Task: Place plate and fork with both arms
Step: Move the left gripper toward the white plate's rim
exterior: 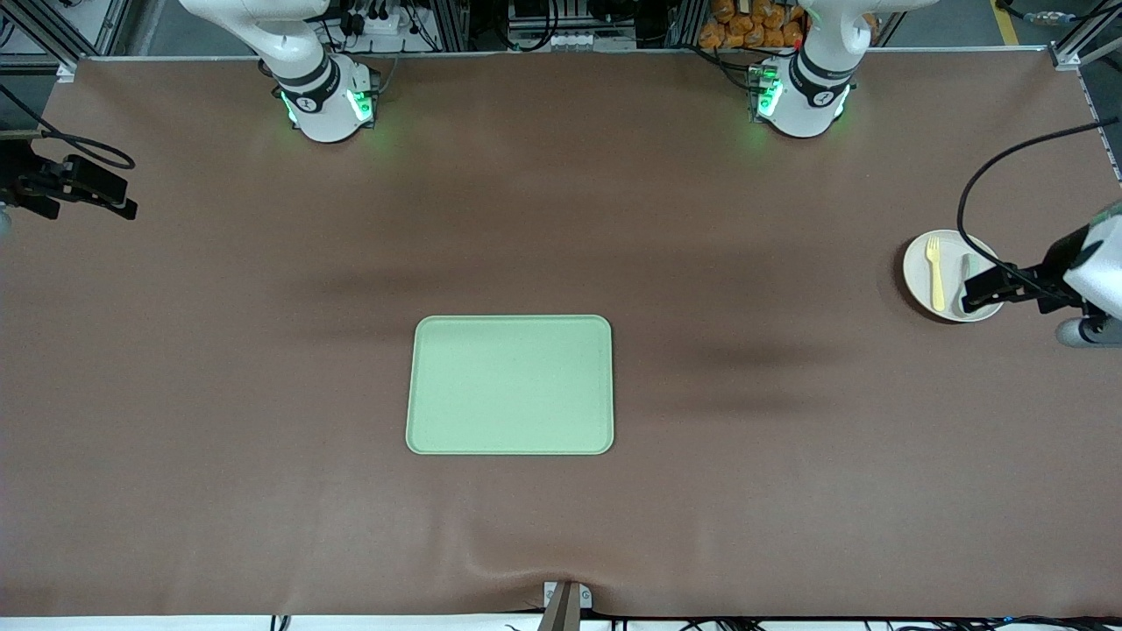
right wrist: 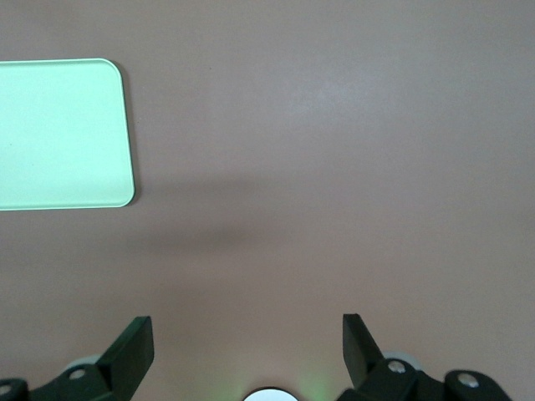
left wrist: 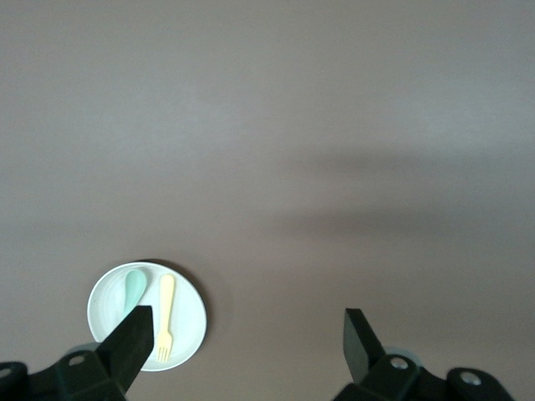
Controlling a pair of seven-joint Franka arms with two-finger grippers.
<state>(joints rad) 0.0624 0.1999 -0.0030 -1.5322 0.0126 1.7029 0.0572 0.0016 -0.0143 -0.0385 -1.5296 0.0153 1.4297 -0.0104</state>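
Note:
The round cream plate [exterior: 919,263] lies at the left arm's end of the table. The pale-yellow fork [exterior: 936,274] lies on it beside a grey-green spoon [exterior: 968,265]. My left gripper [exterior: 975,294] hangs open and empty over the plate's rim. In the left wrist view the plate [left wrist: 185,311], fork [left wrist: 165,317] and spoon [left wrist: 134,288] show by one finger [left wrist: 129,338] of the left gripper [left wrist: 247,334]. My right gripper [exterior: 123,197] hangs open and empty over the right arm's end of the table, and shows open in its wrist view [right wrist: 247,342].
A rectangular light-green tray [exterior: 510,384] lies empty in the middle of the table, nearer to the front camera than both bases; it also shows in the right wrist view [right wrist: 63,134]. Brown table cover lies around it. The right arm's base [right wrist: 267,394] shows between the right fingers.

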